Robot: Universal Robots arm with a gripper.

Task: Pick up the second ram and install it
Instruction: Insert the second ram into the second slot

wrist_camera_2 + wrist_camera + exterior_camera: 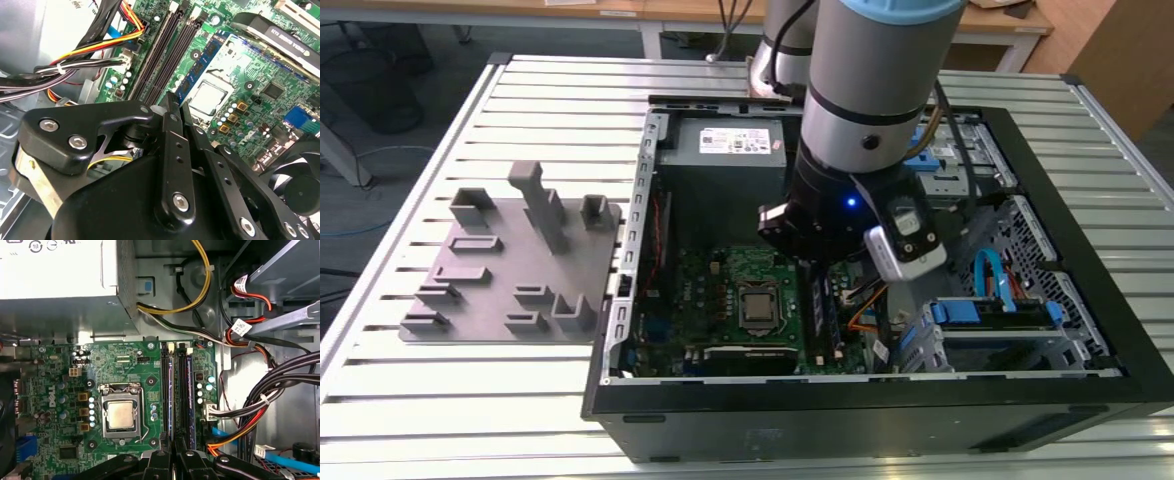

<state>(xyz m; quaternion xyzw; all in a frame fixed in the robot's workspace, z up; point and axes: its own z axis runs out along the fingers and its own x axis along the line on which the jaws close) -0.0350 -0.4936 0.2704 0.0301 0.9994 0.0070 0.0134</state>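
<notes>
The second ram (pixel 171 390) is a thin blue-green stick held on edge in my gripper above the memory slots beside the processor socket (pixel 121 415). In the second wrist view the second ram (pixel 202 62) runs up from my fingertips toward the far end of the slots. My gripper (pixel 173 452) reaches down into the open computer case (pixel 1067 150), its black fingers (pixel 172 145) closed together over the stick's near end. In the exterior view my gripper (pixel 817 270) sits low over the green motherboard (pixel 720 280). Another blue stick (pixel 189 390) stands in a slot farther from the socket.
Bundled black, yellow and orange cables (pixel 260 390) hang close beside the memory slots. The grey power supply (pixel 727 150) fills the case's far end and a drive cage (pixel 987 325) its near right in the exterior view. A grey fixture plate (pixel 507 265) lies outside the case.
</notes>
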